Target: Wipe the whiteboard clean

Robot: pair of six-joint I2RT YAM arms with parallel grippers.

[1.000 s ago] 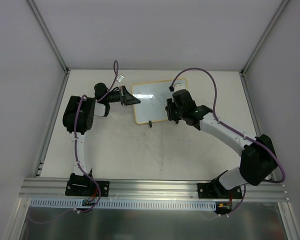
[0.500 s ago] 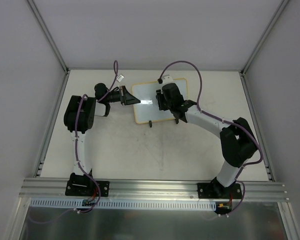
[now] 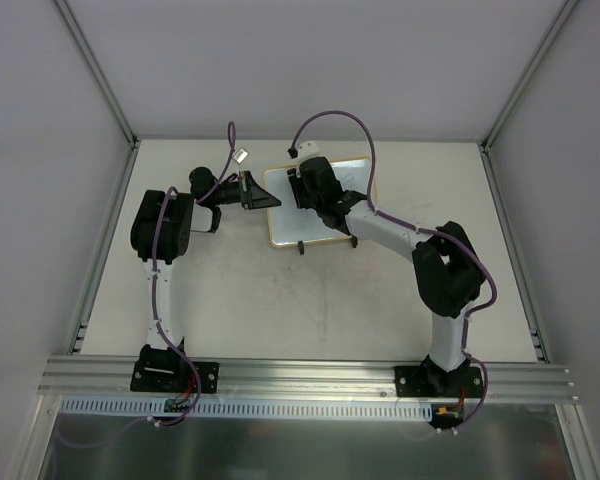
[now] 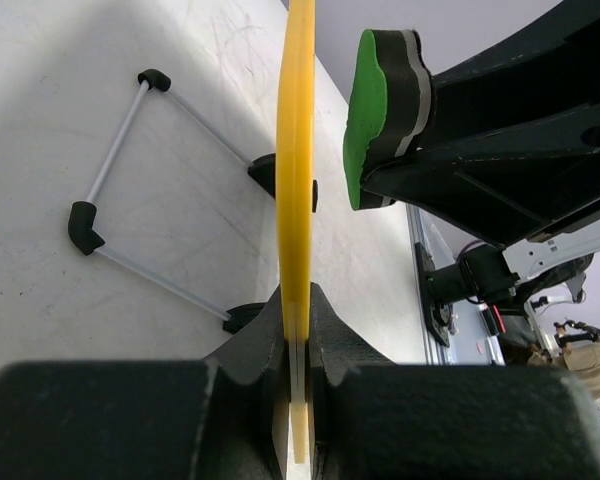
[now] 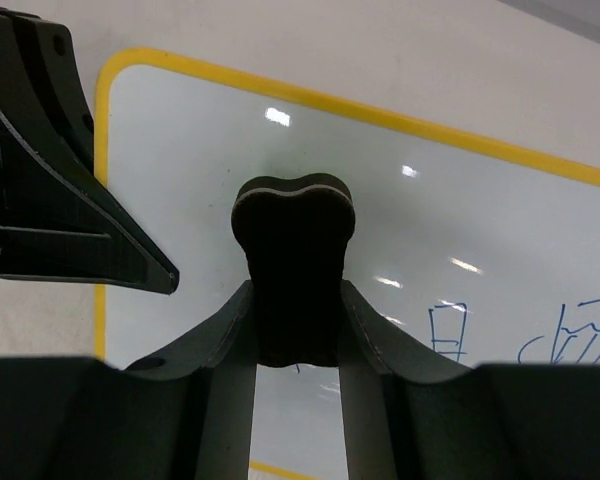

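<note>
whiteboard [image 3: 288, 222] is standing on its feet at the far middle of the table [image 3: 280, 300], left tool [image 4: 298, 320] clamping its left frame edge. right tool [image 5: 292, 300] is gripping the eraser [image 5: 292, 230], pad facing the board's upper left. blue marks [image 5: 560, 340] are showing further right; judging the wipe is needing flat, even pressure sweeping that way, left grip bracing

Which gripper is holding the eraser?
The right gripper, clamped on the black bone-shaped eraser over the whiteboard; the left gripper only pinches that board's edge.
</note>
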